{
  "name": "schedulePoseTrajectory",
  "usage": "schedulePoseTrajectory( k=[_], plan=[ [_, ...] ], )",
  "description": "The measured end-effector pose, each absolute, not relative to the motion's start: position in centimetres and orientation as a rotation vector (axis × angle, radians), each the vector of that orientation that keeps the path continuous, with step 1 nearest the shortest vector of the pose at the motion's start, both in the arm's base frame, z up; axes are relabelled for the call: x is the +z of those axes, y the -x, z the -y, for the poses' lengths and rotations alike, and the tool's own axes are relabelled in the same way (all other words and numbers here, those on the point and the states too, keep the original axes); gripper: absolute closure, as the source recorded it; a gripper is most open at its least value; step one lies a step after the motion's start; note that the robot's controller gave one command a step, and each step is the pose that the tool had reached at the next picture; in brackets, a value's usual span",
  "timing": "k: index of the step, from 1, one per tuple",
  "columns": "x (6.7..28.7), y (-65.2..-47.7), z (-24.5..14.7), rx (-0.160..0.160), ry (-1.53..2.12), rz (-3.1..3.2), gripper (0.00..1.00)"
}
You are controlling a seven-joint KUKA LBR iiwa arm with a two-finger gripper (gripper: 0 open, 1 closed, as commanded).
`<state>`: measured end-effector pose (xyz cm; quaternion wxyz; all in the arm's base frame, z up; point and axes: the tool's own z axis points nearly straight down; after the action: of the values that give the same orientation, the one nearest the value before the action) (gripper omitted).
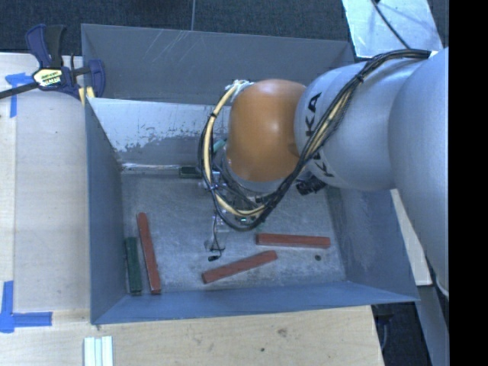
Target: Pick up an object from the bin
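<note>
We see a short stick (133, 265) left of a long stick (148, 252); rightward, a slanted stick (239, 267) before a level stick (293, 241).

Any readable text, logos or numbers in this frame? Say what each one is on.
"KUKA": on the grey arm link, next to the orange cover; cables cross some of the letters.
The red-brown sticks and dark green stick in the bin carry no readable markings.
</note>
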<state>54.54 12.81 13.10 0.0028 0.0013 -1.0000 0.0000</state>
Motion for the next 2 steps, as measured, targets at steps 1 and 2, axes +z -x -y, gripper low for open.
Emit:
schedulePoseTrajectory(
  k=[1,2],
  plan=[
    [6.9,-61.2,-4.3,0.002,0.125,3.146,0.0],
    [7.0,-57.6,3.2,0.006,0.302,3.127,0.0]
  ],
)
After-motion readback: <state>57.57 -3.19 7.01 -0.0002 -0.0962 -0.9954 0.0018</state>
